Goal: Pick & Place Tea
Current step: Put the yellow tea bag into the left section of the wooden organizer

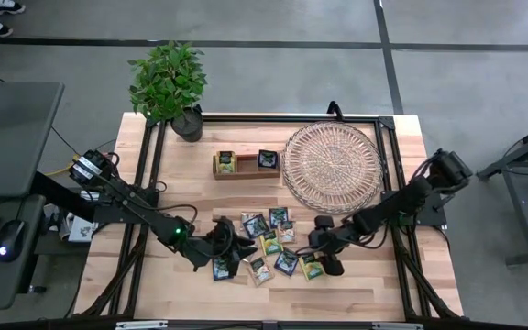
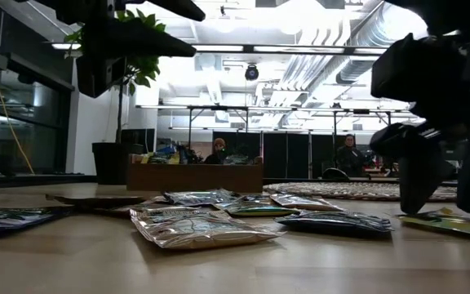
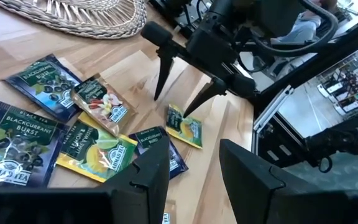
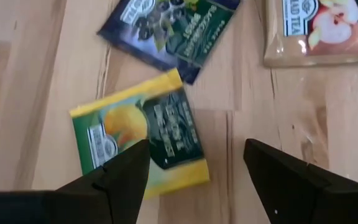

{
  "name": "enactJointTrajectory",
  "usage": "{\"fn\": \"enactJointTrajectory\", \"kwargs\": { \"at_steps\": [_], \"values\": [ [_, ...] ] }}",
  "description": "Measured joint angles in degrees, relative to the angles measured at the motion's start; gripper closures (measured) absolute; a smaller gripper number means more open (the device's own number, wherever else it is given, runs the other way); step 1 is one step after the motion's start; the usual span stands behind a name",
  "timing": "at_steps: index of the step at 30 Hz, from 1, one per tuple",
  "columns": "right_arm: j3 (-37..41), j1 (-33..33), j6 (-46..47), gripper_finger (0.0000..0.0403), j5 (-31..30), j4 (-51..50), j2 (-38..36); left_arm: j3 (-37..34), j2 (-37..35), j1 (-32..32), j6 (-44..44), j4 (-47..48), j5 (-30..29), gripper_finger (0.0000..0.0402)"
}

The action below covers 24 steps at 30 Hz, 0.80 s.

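Several small flat tea sachets point(image 1: 269, 243), yellow-green, navy and beige, lie loose on the wooden table. My right gripper point(image 1: 323, 249) is open and low over the pile's right end. One of its fingers point(image 4: 120, 180) is over bare wood and the other over a yellow-green sachet point(image 4: 142, 137), which lies flat on the table, also seen as the yellow-green sachet point(image 3: 185, 124). In the low view the right gripper point(image 2: 447, 196) has its tips just above the wood. My left gripper point(image 3: 194, 168) is open and hovers over the pile's left side point(image 1: 223, 246).
A narrow wooden box point(image 1: 246, 163) holding two sachets stands toward the far edge, with a round wicker tray point(image 1: 333, 167) to its right. A potted plant point(image 1: 172, 87) stands at the far left corner. Bare wood lies at the near edge point(image 1: 273, 302).
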State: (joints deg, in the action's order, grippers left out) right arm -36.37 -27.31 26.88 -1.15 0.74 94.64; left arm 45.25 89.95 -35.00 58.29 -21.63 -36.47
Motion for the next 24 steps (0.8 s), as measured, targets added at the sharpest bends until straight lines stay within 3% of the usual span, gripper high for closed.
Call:
{"fn": "enactJointTrajectory", "kwargs": {
  "at_steps": [6, 16, 24],
  "values": [
    [-0.07, -0.54, 2.37, 0.0155, -0.54, 1.52, 1.67, -0.04, 0.00, 0.00, 0.25, 1.27, 0.30, 0.0264],
    [0.39, -4.53, 0.01, 0.0162, -9.36, 0.75, 2.29, -0.04, 0.00, 0.00, 0.49, 2.36, 1.40, 0.0264],
    [0.31, -6.91, 0.07, 0.0163, -11.85, 0.71, 3.47, -0.04, 0.00, 0.00, 0.52, 2.32, 1.38, 0.0264]
  ]
}}
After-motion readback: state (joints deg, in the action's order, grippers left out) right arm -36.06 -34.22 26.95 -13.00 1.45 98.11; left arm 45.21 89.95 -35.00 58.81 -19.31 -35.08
